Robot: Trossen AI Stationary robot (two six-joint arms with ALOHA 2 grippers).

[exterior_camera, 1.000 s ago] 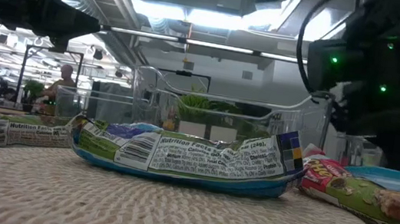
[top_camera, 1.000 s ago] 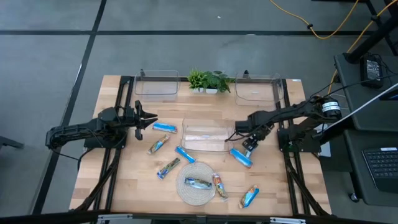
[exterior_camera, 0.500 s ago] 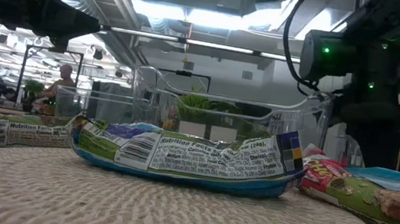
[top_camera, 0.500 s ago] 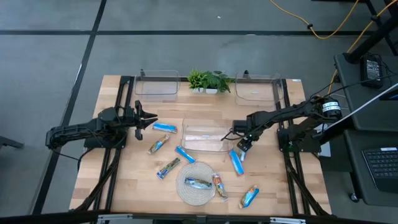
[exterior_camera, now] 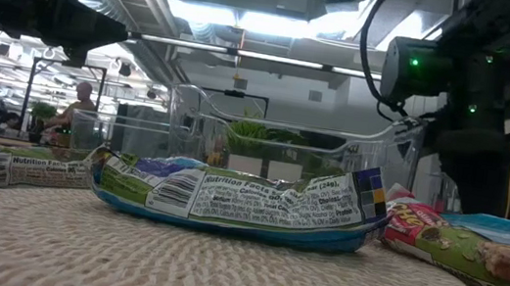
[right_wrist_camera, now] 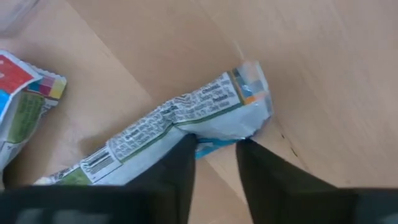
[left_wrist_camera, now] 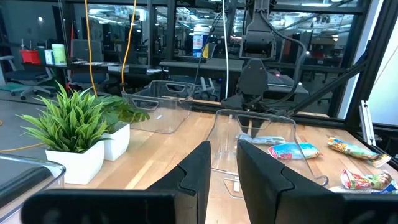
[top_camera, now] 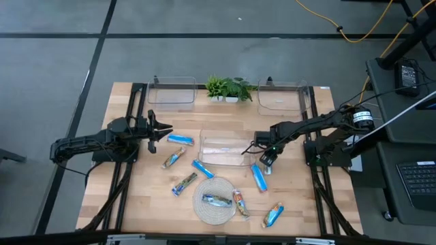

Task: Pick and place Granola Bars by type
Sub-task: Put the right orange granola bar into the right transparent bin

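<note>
In the right wrist view, the granola bar (right_wrist_camera: pixel 180 134) pinched at the right claw (right_wrist_camera: pixel 214 163) runs out of view at its near end, and the claw's own fingers cover part of its middle. A second wrapper (right_wrist_camera: pixel 22 106) beside that claw is cut by the picture's edge. From above, print on every bar is too small to read. In the low view, the bar (exterior_camera: pixel 477 253) on the woven mat (exterior_camera: pixel 169 270) is in full view, and the right claw's tips are hidden.
</note>
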